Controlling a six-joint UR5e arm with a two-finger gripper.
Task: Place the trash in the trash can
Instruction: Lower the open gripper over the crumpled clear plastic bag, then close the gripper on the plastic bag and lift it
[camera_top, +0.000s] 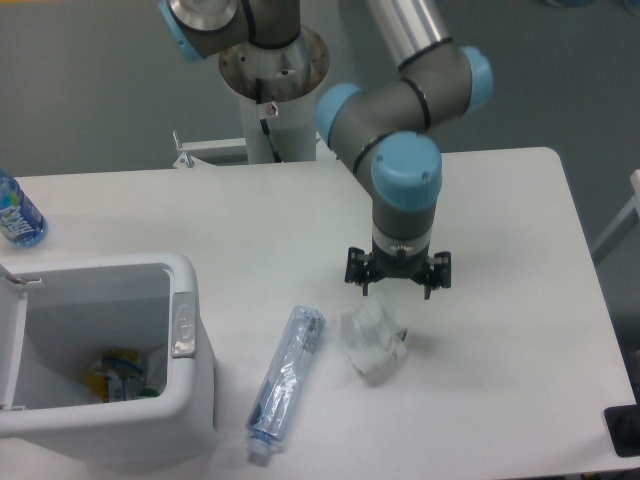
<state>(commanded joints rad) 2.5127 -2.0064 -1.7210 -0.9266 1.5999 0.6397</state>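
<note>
A crumpled white paper wad lies on the white table, right of centre. To its left a crushed clear plastic bottle lies lengthwise, its white cap toward the front edge. My gripper hangs open just above and slightly behind the wad, fingers spread and pointing down, holding nothing. The white trash can stands at the front left with its lid swung open to the left and a grey latch on its right wall. Some coloured items lie inside it.
A blue-labelled water bottle stands at the far left edge of the table. The arm's base column rises behind the table's back edge. A dark object sits at the front right corner.
</note>
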